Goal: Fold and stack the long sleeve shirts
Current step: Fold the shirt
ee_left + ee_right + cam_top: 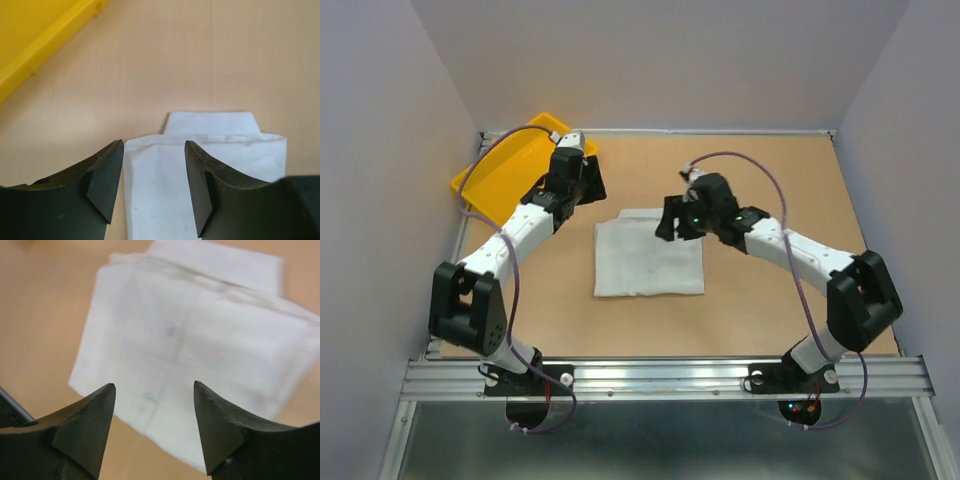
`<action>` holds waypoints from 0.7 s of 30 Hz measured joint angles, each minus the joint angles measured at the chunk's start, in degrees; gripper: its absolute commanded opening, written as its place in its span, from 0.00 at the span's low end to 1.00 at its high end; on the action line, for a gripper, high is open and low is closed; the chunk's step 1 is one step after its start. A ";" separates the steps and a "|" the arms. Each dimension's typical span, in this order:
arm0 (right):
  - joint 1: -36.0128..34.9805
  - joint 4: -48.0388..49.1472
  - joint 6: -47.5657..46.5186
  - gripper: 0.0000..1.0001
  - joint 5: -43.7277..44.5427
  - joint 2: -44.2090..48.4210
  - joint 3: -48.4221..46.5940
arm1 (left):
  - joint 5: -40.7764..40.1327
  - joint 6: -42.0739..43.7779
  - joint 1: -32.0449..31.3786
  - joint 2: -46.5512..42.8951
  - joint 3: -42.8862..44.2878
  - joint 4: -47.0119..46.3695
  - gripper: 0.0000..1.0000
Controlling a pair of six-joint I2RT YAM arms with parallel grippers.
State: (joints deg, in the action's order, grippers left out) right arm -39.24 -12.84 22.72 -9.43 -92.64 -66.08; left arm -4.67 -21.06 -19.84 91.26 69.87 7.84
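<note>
While left gripper [152,165] and right gripper [154,400] hang released, folded shirt [648,262] at table [770,300] centre appears thin, limp; pinch its layered edge.

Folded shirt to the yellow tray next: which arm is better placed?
Probably left: the left gripper hangs open between the folded shirt and the yellow tray, while the right gripper sits on the shirt's side away from the tray.

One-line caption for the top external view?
Folded white shirt lies on the table, left pincer and right pincer open near its far corners, yellow tray far left.
</note>
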 measured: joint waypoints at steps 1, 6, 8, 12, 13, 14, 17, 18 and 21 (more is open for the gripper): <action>3.10 0.31 0.94 0.75 -0.28 2.86 2.16 | 0.02 0.90 -0.98 -4.68 -3.15 -1.46 0.64; 18.25 0.00 5.66 0.76 -2.36 12.15 11.67 | 0.66 4.09 -8.50 -18.51 -13.84 -4.74 0.70; 20.55 -0.44 7.06 0.75 -3.41 11.96 13.29 | 1.46 4.74 -11.54 -21.11 -17.05 -5.66 0.76; 21.49 -0.98 8.74 0.71 -6.05 8.35 13.90 | 2.32 6.40 -15.82 -23.37 -21.66 -6.14 0.84; 21.49 -0.72 9.11 0.71 -6.69 6.03 13.81 | 2.47 6.71 -16.59 -23.54 -22.16 -6.16 0.85; 21.49 -0.74 9.57 0.71 -6.93 4.48 13.62 | 1.95 7.48 -17.73 -23.63 -22.51 -6.16 0.87; 21.49 -0.63 10.27 0.70 -7.19 -0.83 12.41 | 1.42 9.77 -23.02 -23.74 -22.62 -7.13 0.88; 21.49 -0.57 10.54 0.70 -7.21 -2.89 11.74 | 1.36 10.29 -24.24 -23.74 -22.62 -7.58 0.88; 21.51 -0.17 11.02 0.68 -8.46 -5.75 10.34 | 0.63 12.37 -29.03 -22.95 -22.58 -9.49 0.88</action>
State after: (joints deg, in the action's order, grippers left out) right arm -17.74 -13.02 33.74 -17.89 -98.39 -55.75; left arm -4.03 -8.69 -48.86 68.31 47.29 -1.65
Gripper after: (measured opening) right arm 0.696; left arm 0.880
